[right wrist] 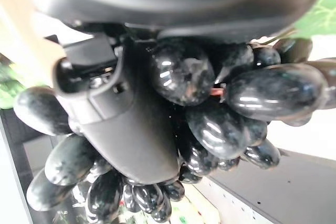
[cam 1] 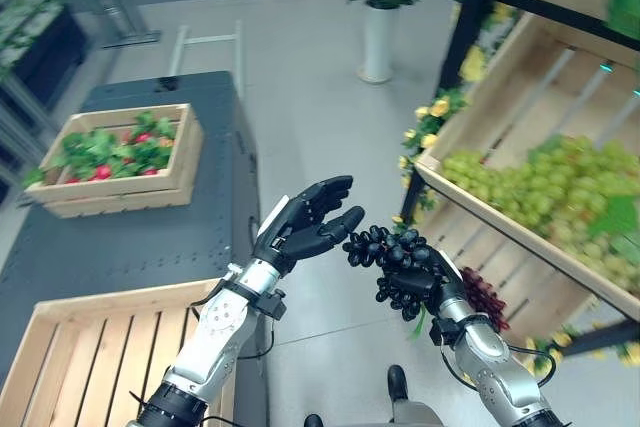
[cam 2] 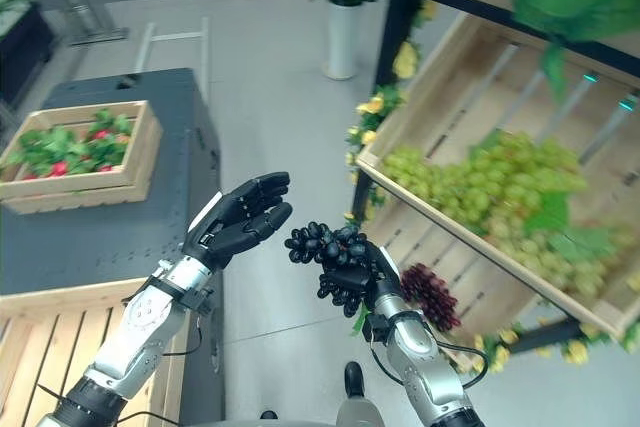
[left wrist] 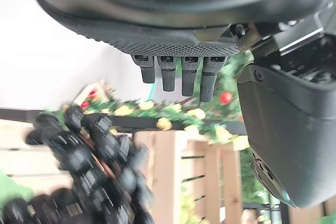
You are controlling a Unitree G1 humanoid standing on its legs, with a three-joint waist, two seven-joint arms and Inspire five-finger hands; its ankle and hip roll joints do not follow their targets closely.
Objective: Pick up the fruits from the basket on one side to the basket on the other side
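Observation:
My right hand [cam 1: 425, 282] is shut on a bunch of black grapes [cam 1: 385, 247], held in the air over the floor between the two sides. The right wrist view has the shiny black grapes [right wrist: 226, 103] pressed against the palm under the thumb [right wrist: 131, 129]. My left hand [cam 1: 305, 222] hovers open just left of the bunch, fingers straight, palm turned toward it, not touching. In the left wrist view the grapes [left wrist: 89, 156] are at the lower left, below the straight fingers [left wrist: 178, 74]. A slatted wooden crate [cam 1: 70, 347] lies at the lower left. A tilted wooden crate [cam 1: 520, 237] on the right holds green grapes [cam 1: 540, 192], with a dark red bunch [cam 1: 485, 297] in a separate crate below.
A dark grey table [cam 1: 150, 227] on the left carries a smaller wooden crate [cam 1: 120, 157] of leafy greens and red fruit. A white vase [cam 1: 377, 42] with a plant stands on the floor behind. Yellow flowers [cam 1: 430, 117] trim the right-hand shelf frame. Open floor lies between the sides.

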